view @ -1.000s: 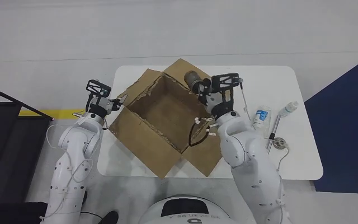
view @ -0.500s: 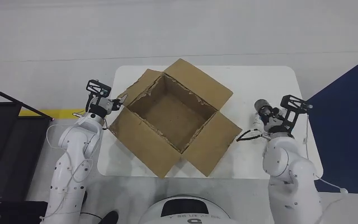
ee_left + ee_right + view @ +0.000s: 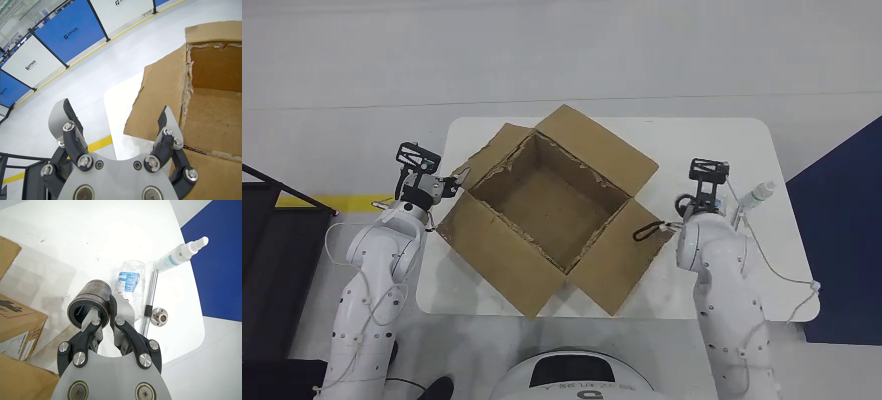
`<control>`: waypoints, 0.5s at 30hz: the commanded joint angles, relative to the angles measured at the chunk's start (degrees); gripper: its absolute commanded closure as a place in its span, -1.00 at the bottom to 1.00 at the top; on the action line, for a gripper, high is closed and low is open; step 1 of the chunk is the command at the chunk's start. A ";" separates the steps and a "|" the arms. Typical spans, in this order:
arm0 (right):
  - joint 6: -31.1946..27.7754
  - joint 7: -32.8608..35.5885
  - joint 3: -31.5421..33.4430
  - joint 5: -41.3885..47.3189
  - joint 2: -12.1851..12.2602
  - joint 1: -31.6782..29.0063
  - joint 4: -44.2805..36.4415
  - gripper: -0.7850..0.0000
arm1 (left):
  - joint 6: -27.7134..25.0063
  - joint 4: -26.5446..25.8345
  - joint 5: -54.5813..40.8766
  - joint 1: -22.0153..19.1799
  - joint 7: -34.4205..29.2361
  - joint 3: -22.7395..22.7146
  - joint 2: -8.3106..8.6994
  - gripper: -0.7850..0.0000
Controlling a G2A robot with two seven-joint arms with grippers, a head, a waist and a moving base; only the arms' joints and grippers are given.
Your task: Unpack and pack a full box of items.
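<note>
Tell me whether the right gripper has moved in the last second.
Yes. The right gripper, jaws shut on the linear bearing, went rightward from above the far flap of the cardboard box to over the table near the spray bottle.

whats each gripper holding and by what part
Right gripper: metal cylinder, pinched by its wall, one finger inside the bore. Left gripper: nothing.

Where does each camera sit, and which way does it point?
Top view: above the arms, looking down at the table and open box; left arm and right arm show.
Left wrist view: on that wrist, looking past the open left tool at the box and floor.
Right wrist view: on that wrist, looking past the right tool, shut on a cylinder, at a bottle, sprayer and rod.
Shared: all three show the box; top and right wrist views share the sprayer.
</note>
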 commanded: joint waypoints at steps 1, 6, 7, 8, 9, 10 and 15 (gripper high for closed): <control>-0.20 1.62 -0.48 0.38 -0.20 1.86 2.15 1.00 | 0.00 0.00 0.00 0.00 0.00 0.00 0.00 -1.00; -0.86 6.74 -1.83 -2.28 -0.63 5.53 6.88 1.00 | 0.00 0.00 0.00 0.00 0.00 0.00 0.00 -1.00; -0.80 7.74 -1.94 -2.41 -0.73 5.88 7.19 1.00 | 0.00 0.00 0.00 0.00 0.00 0.00 0.00 -1.00; -0.90 8.61 -1.99 -2.50 -0.81 6.10 7.28 1.00 | 0.00 0.00 0.00 0.00 0.00 0.00 0.00 -1.00; -0.92 9.27 -1.94 -2.45 -0.89 6.23 7.17 1.00 | 0.00 0.00 0.00 0.00 0.00 0.00 0.00 -1.00; -0.92 9.82 -1.82 -2.43 -0.95 6.31 7.03 1.00 | 0.00 0.00 0.00 0.00 0.00 0.00 0.00 -1.00; -1.50 11.83 -2.54 -3.66 -1.35 6.37 6.94 1.00 | 0.00 0.00 0.00 0.00 0.00 0.00 0.00 -1.00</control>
